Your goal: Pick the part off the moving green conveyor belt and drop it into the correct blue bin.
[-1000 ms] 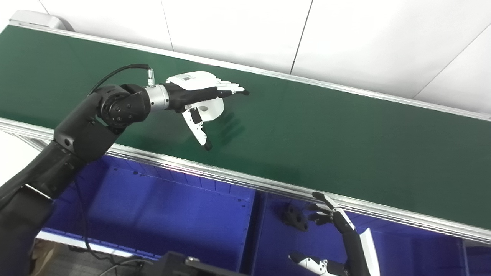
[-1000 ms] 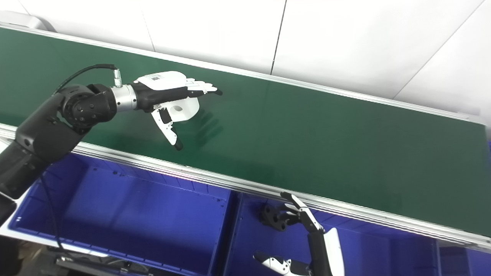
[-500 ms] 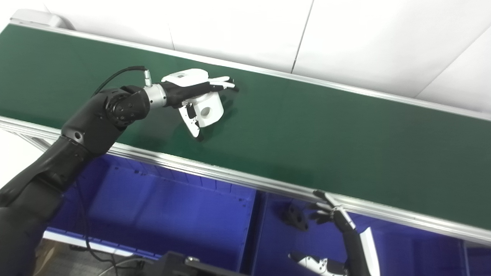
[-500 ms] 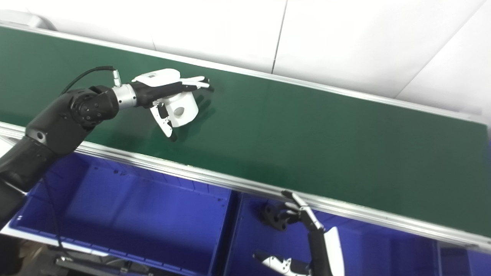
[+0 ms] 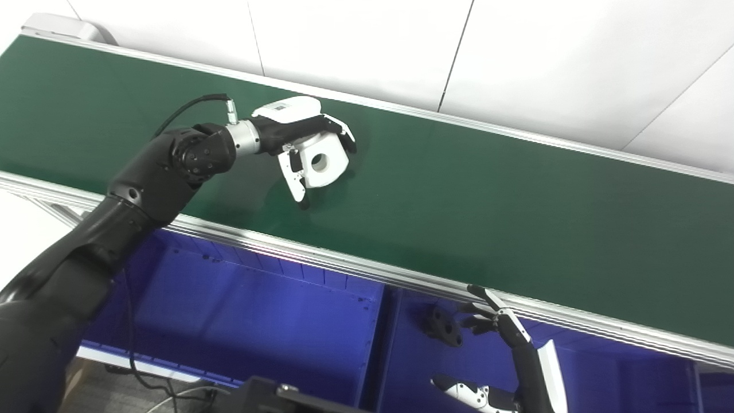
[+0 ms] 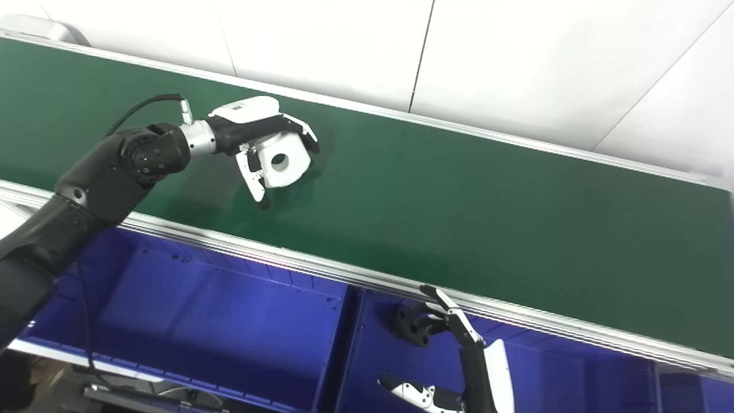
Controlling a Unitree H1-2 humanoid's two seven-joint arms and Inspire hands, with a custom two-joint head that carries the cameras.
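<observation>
Right hand (image 5: 504,367) low over the right blue bin (image 5: 602,367), fingers spread, holding nothing; a black part (image 5: 442,328) lies inside just beside it. Left blue bin (image 5: 241,310) open. Past the aluminium rail (image 5: 355,267), wide bare green conveyor belt (image 5: 516,195). Left hand (image 5: 298,137) fingers curled around the white part (image 5: 322,162) about midway across the belt. White wall (image 5: 516,57) behind.

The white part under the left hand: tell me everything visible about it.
The white part is a chunky, smooth block, seemingly plastic, with a round hole through the face toward the camera. It sits on the green conveyor belt, about midway across its width. The left hand curls over it from above, fingers on its far side, thumb at its left.
</observation>
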